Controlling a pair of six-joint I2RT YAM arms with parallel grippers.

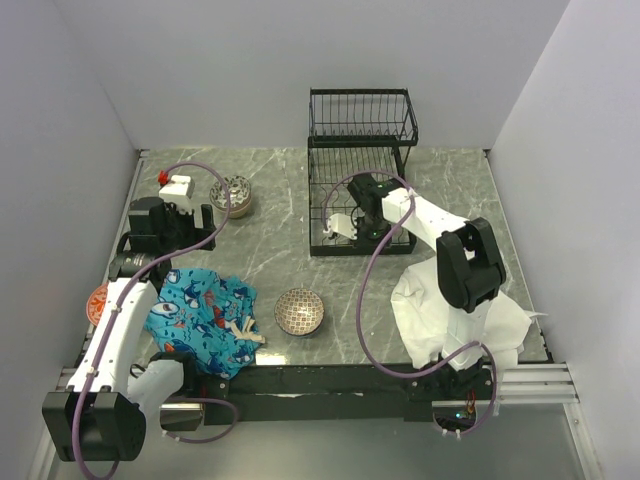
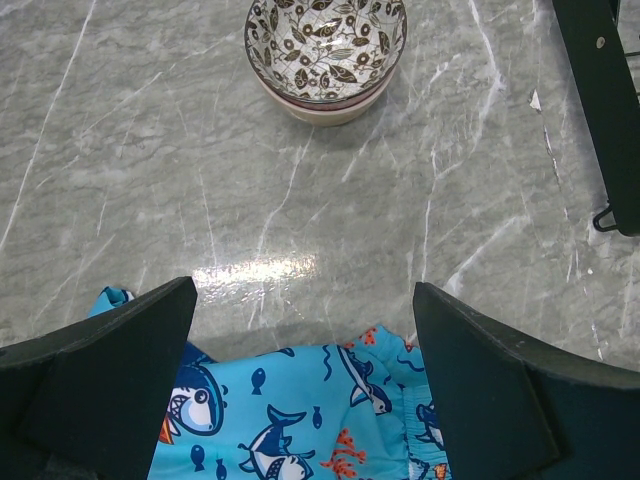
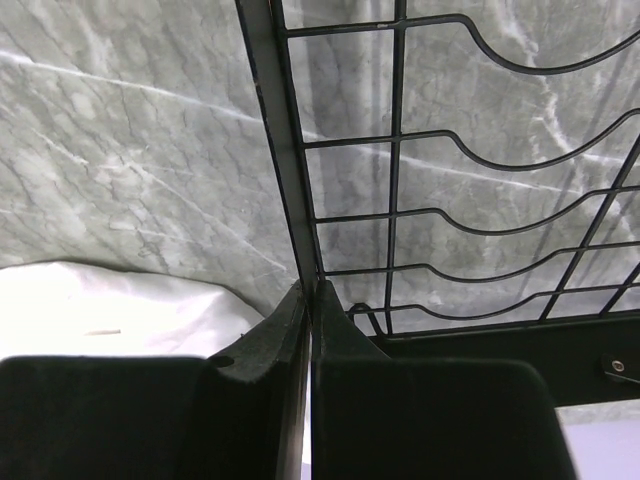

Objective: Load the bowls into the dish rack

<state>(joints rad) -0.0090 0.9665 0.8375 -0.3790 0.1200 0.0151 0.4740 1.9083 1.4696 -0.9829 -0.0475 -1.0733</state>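
Grey marbled table [image 1: 270, 255] bears a crumpled blue shark-print cloth [image 1: 200, 312] at near left, with white cords [image 1: 240, 328] lying on its right edge, and a crumpled white cloth [image 1: 450, 315] at near right, reaching the near edge; cloths well apart.

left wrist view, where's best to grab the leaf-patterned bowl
Probably the near rim of the leaf-patterned bowl, from above, with one finger inside and one outside. It sits upright, mouth up, and nothing crowds that thin rim.
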